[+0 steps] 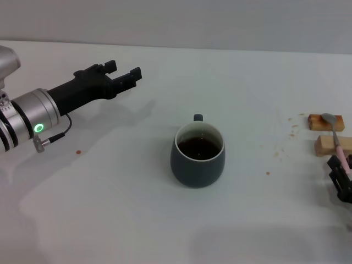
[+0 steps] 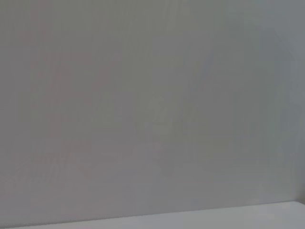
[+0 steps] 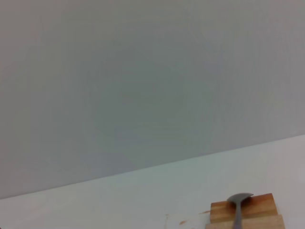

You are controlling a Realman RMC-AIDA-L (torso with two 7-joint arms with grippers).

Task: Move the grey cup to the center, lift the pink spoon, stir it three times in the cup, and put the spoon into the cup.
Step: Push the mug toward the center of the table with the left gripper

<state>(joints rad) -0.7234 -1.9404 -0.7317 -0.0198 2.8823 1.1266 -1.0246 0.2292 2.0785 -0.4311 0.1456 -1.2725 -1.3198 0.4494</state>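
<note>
Head view is showing the rounded dark blue-grey ceramic mug, the grey cup [image 1: 197,154], sitting upright near the middle of the white table [image 1: 110,209]. Its small loop handle is pointing toward the far edge of the table, and dark brown liquid is filling it below the white inside rim. Nothing is touching the cup.

The left gripper [image 1: 123,73] is hanging above the table on the far left, well apart from the cup, its black fingers [image 1: 128,76] standing apart with a gap between them and holding nothing. A green light is glowing on the silver wrist behind it.

At the right edge of the table, the slim pink spoon [image 1: 336,135] with the pale pink handle and grey metal bowl is lying across two small wooden blocks [image 1: 326,122], its bowl resting on the farther block and its handle crossing the nearer one. The right gripper [image 1: 342,179] is sitting just at the handle end of the spoon, only partly in view; whether its fingers are closing on the handle I cannot tell.

A few small brown spots are dotting the table between the cup and the blocks, and one more is lying on the left side.

The right wrist view is showing the spoon's bowl [image 3: 239,199] lying on the wooden blocks [image 3: 264,210] with the pale wall behind.
</note>
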